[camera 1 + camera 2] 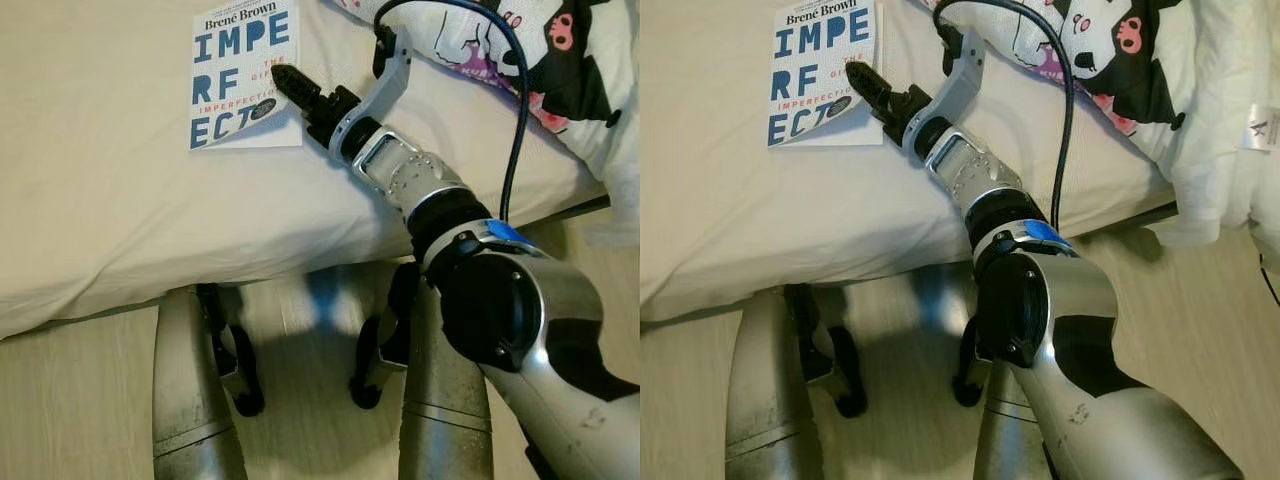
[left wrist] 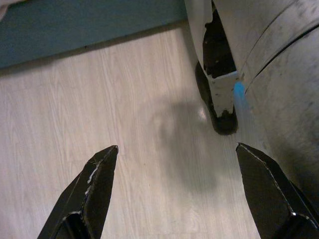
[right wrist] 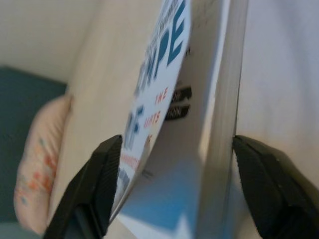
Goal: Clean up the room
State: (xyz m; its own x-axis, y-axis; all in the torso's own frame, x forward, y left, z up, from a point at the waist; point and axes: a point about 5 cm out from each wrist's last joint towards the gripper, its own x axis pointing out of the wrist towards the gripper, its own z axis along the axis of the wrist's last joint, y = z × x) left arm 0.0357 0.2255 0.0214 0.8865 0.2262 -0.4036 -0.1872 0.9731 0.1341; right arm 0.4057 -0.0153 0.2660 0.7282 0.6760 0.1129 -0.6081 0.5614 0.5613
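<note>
Head views: white book lies on the cream bed, upper left; right gripper reaches its right edge. Right wrist: fingers spread wide, straddling the lifted cover (contact unclear). Left wrist: left gripper spread over floor.

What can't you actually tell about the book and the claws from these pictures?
- Book: its top is cut off by the left eye view's upper edge, and the right claw covers part of the title.
- Right wrist view: the fingers flank the book's edge; contact is unclear.
- Printed blanket: runs past the frame edge.
</note>
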